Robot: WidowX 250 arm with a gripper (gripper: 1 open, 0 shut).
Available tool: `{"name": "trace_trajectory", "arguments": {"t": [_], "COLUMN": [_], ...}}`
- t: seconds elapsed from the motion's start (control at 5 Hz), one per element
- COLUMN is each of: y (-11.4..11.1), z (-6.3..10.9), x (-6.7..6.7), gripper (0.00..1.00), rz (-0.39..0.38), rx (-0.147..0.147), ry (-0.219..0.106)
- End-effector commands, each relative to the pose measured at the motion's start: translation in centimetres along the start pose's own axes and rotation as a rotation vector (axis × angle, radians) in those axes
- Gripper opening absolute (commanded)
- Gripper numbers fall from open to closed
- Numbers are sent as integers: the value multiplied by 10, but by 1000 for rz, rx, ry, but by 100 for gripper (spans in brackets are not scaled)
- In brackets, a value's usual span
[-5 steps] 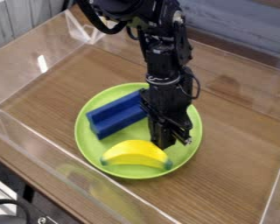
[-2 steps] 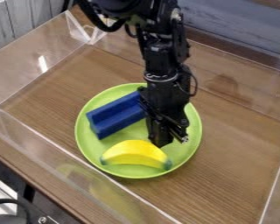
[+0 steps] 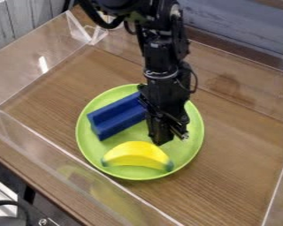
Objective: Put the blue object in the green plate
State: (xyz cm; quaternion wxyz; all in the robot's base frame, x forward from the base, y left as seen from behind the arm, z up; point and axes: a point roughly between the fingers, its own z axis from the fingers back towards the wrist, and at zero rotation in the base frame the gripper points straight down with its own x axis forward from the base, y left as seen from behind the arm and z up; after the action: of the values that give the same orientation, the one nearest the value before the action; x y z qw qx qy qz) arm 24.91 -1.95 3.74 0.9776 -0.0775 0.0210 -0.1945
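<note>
Two items lie inside the green plate (image 3: 95, 146): the blue object (image 3: 116, 116) on its left half, and a yellow banana (image 3: 135, 156) along the near rim.

Step in hand: placement looks finished. The blue object rests flat within the rim, long side running from near left toward far right, clear of the banana. Judged from this, the task's goal appears met, and what remains is only withdrawal.

Gripper (image 3: 164, 137): points straight down over the plate's right half, just beside the blue object's far end. Fingers are pressed together with nothing visible between them; it holds no item. Whether the tips touch the plate floor cannot be told from this view, nor whether the finger side brushes the block.

Next move calls for: a straight vertical lift out of the plate, keeping clear of the blue object on one side and the banana in front, so neither is nudged over the rim.

Surroundings: wooden table (image 3: 239, 106) enclosed by a clear plastic wall (image 3: 38, 62).
</note>
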Motion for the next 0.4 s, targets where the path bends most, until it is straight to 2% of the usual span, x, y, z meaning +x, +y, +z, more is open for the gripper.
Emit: {"name": "trace_trajectory", "arguments": {"t": [0.0,0.2], "y": [5,6], "z": [15,15], "x": [7,8], "gripper": [0,0], "rz": [0,0], "rx": [22,23], "ry": [-53,-55]}}
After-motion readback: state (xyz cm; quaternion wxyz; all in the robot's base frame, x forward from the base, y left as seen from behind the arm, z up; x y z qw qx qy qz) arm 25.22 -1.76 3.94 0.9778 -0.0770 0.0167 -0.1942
